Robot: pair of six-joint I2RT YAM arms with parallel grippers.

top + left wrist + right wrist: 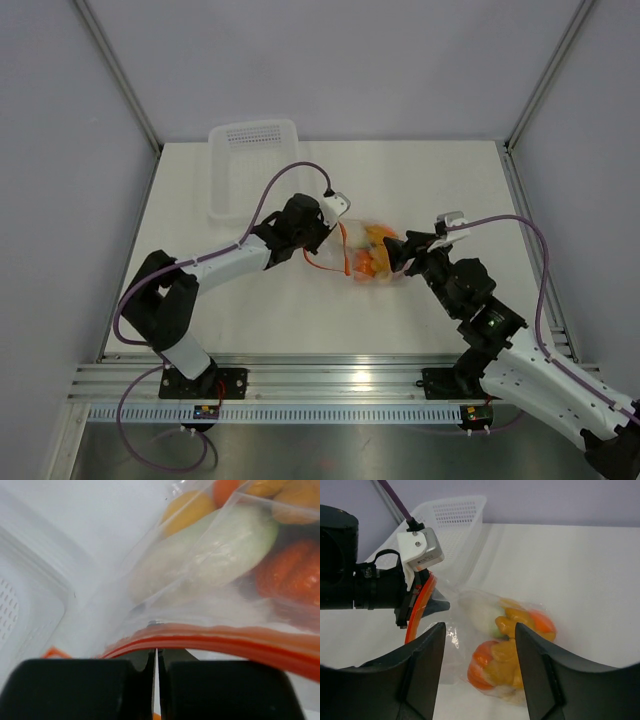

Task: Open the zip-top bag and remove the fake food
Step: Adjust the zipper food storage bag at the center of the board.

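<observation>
The opening step is judged to be in hand. The pressed-together fingers of the left gripper are at the mouth of the clear, crinkly plastic zip-top bag (378, 262), between its two red-orange zipper strips. The right gripper (480, 630) is held spread just beside the bag's other end, and nothing is gripped by it.

The bag is found near the middle of the white worktop (250, 310), a little toward its right edge. The fake food (502, 652) is bunched inside, none of it taken out. The seal is already parted.

For the next move, one lip of the bag would need to be caught by the right gripper and drawn away from the left one. A bite on the film alone would likely slip (the plastic looks slick).

One bag is counted, and one white perforated plastic basket (255, 150) at the far left corner of the worktop. Of the food, one white radish-like piece (220, 555), two orange balls (482, 662) and at least two yellow pieces (512, 620) are made out; more may be hidden.
</observation>
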